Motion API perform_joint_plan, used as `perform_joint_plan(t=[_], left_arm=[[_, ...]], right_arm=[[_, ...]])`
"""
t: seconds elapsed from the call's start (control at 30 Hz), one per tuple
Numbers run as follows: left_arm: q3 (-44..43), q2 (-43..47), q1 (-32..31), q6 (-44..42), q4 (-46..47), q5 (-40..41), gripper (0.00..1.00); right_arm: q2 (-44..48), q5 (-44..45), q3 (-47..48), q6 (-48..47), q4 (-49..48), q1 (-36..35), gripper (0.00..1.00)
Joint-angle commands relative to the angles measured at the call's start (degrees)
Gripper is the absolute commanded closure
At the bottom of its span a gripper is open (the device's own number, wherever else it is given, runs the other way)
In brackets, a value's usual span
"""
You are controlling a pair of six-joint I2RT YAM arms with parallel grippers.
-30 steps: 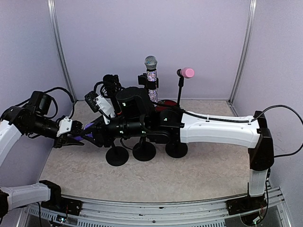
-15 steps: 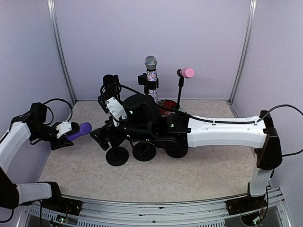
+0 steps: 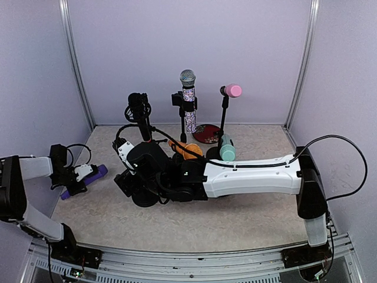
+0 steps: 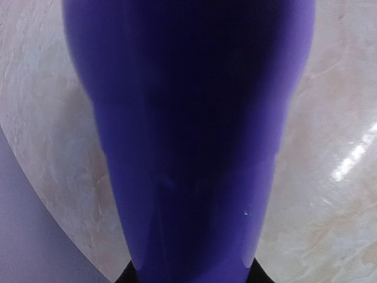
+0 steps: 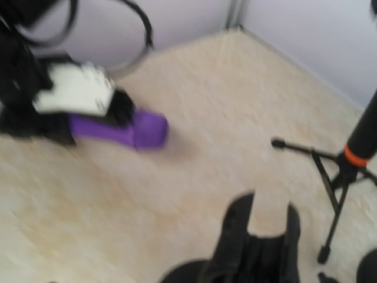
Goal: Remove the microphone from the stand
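Purple and smooth-bodied, the plastic microphone is off any stand. It lies nearly level, low at the left edge of the beige marbled table, well apart from the row of stands. The left gripper pinches it across the handle, its jaws pressed onto the sides. The left wrist view is filled by the purple body with tabletop close behind, but I cannot tell whether the two touch. Held this low and flat, it looks meant for laying down rather than carrying.

The right gripper hangs near the microphone with its jaws spread and nothing between them. Its long white arm reaches across the table in front of the stands' bases. Just behind the arm rises a black stand with an empty clip, probably the purple microphone's own.

Further back, a glitter-bodied microphone with a silver mesh head and a pink-headed microphone each sit on a stand. Below them are an orange-and-black object, a mint-green microphone and a red disc. None of these crowds the left arm, and only the right arm's wrist is near.
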State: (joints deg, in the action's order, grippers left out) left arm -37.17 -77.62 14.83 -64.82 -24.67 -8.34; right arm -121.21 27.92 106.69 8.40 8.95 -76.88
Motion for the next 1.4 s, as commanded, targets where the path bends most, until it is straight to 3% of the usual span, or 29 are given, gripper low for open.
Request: perform_joint_plan(t=[0.0, 0.2, 0.43, 0.47, 0.6, 0.8, 0.83, 0.93, 1.0, 1.17, 1.37], left_arm=[[1.79, -3.84, 0.94, 2.18, 10.25, 7.69, 0.75], [2.77, -6.07, 1.60, 2.17, 11.69, 7.29, 0.54], [2.79, -4.89, 1.65, 1.31, 9.42, 4.45, 0.36], [1.85, -4.04, 1.62, 1.17, 7.27, 2.77, 0.29], [0.51, -2.61, 1.61, 1.42, 4.88, 0.06, 0.27], [-1.63, -1.94, 1.52, 2.04, 2.09, -2.16, 0.27], [-2.20, -1.61, 1.56, 2.40, 1.44, -2.89, 0.24], [-4.78, 0.01, 1.34, 3.06, -2.11, -5.96, 0.02], [-6.90, 1.24, 0.70, 3.85, -4.31, -7.74, 0.01], [-10.53, 4.16, -2.82, 7.19, -7.15, -8.82, 0.01], [-13.60, 6.88, -9.56, 11.16, -9.58, -9.15, 0.01]], right_arm=[[-2.41, 1.43, 2.38, -0.04, 1.83, 1.61, 0.10], [-6.20, -0.66, 4.91, 0.53, 2.51, 3.83, 0.16], [-9.70, -3.60, 8.17, 0.50, 1.87, 5.60, 0.29], [-11.20, -3.87, 10.07, 0.18, 2.32, 5.69, 0.35], [-12.91, -4.50, 11.62, 0.08, 1.98, 5.78, 0.47], [-13.13, -5.66, 11.85, 0.43, 1.42, 5.71, 0.76], [-12.64, -5.78, 11.23, 0.30, 0.82, 5.67, 0.81], [-10.75, -5.67, 9.34, -0.66, -0.57, 4.83, 0.94], [-9.30, -5.38, 8.35, -1.56, -1.29, 4.01, 1.00], [-4.11, -4.99, 3.80, -4.27, -3.59, 1.08, 1.00], [8.26, -5.94, -11.33, -3.42, -8.08, -2.52, 1.00]])
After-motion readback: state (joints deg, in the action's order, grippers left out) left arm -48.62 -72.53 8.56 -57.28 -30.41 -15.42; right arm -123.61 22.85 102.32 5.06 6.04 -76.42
